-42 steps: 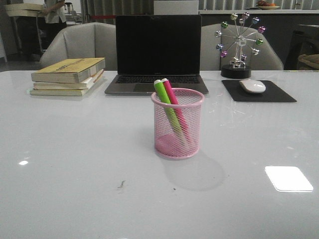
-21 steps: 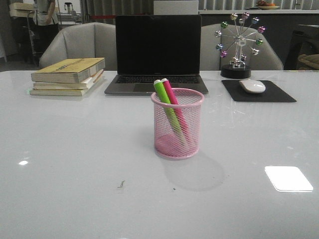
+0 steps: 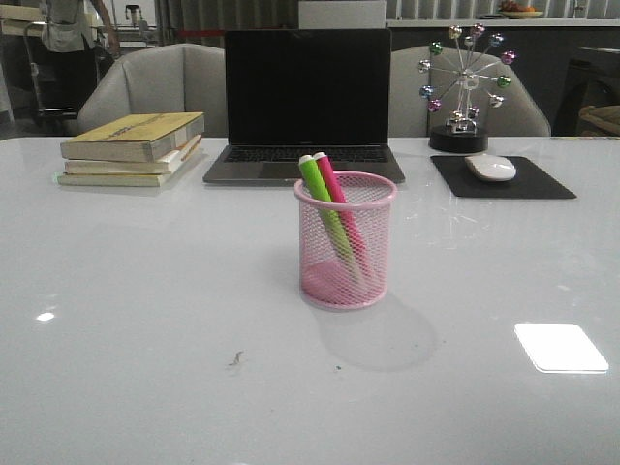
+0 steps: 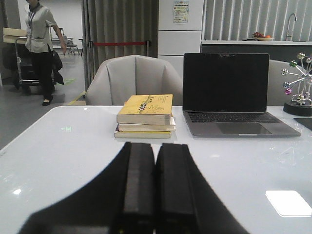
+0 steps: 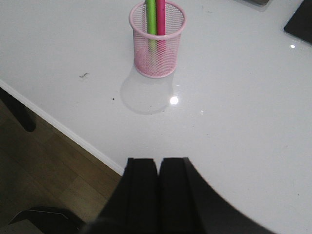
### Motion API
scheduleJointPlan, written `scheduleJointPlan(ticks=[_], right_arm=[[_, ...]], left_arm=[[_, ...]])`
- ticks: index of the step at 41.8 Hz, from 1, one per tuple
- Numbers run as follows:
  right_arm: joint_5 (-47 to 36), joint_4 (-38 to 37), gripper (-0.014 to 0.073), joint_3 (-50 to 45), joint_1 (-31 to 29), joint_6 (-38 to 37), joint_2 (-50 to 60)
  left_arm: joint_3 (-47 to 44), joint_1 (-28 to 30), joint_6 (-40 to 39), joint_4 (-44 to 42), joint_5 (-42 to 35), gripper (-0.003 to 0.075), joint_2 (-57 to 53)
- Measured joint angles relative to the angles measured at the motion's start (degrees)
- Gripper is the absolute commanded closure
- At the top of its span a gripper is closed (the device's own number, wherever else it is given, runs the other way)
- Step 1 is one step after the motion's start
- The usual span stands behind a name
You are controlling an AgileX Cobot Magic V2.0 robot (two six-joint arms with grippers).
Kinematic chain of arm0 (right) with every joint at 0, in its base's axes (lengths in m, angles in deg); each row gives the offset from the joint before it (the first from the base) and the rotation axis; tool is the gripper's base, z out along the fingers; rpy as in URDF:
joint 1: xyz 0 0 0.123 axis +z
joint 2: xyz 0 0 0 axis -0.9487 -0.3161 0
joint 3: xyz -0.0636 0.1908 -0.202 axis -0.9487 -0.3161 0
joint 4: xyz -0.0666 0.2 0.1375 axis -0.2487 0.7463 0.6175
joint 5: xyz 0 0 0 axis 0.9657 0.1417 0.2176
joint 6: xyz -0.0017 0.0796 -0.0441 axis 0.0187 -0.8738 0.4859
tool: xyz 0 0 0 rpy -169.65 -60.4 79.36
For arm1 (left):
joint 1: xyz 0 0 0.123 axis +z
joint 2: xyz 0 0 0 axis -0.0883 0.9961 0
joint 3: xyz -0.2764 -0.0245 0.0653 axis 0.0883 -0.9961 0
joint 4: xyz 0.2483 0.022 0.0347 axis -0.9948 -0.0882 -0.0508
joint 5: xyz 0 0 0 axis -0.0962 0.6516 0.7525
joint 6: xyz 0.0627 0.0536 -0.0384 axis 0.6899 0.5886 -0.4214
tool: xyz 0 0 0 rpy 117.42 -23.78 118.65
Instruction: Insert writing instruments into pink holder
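Observation:
The pink wire-mesh holder [image 3: 345, 242] stands upright near the middle of the white table. Inside it lean the lime green marker [image 3: 324, 208] and the magenta marker [image 3: 334, 194], tips poking above the rim toward the back left. The right wrist view shows the same holder [image 5: 157, 41] with the green marker [image 5: 151, 19] and the magenta marker [image 5: 160, 22] in it. My right gripper [image 5: 157, 161] is shut and empty, far from the holder, over the table's near edge. My left gripper [image 4: 155, 146] is shut and empty, above the table's left part. Neither arm shows in the front view.
A stack of books [image 3: 134, 147] lies at the back left, an open laptop [image 3: 306, 105] behind the holder, a mouse [image 3: 491, 167] on a black pad [image 3: 502, 178] and a ferris-wheel ornament [image 3: 463, 87] at the back right. A person [image 4: 40, 46] stands beyond the table.
The person in the background has shifted to the left. The holder and both markers have not moved.

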State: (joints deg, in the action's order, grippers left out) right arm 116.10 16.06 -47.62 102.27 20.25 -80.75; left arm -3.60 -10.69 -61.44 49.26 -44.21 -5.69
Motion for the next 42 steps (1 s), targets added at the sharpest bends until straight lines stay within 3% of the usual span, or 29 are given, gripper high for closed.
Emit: scheduleJointPlan(ticks=[22, 25, 35, 42], right_arm=[[-0.9, 0.0, 0.0538, -0.8, -0.4, 0.0, 0.9], [-5.3, 0.0, 0.0538, -3.5, -3.3, 0.0, 3.1], [-29.0, -0.7, 0.0538, -22.0, -21.6, 0.0, 17.1], [-40.6, -0.7, 0.0538, -34.1, -27.9, 0.0, 26.1]], left_arm=[[0.0, 0.0, 0.0, -0.4, 0.0, 0.0629, 0.0], [0.0, 0.0, 0.0, -0.4, 0.0, 0.0629, 0.0], [0.0, 0.0, 0.0, -0.4, 0.0, 0.0629, 0.0], [0.0, 0.0, 0.0, -0.4, 0.0, 0.0629, 0.0]])
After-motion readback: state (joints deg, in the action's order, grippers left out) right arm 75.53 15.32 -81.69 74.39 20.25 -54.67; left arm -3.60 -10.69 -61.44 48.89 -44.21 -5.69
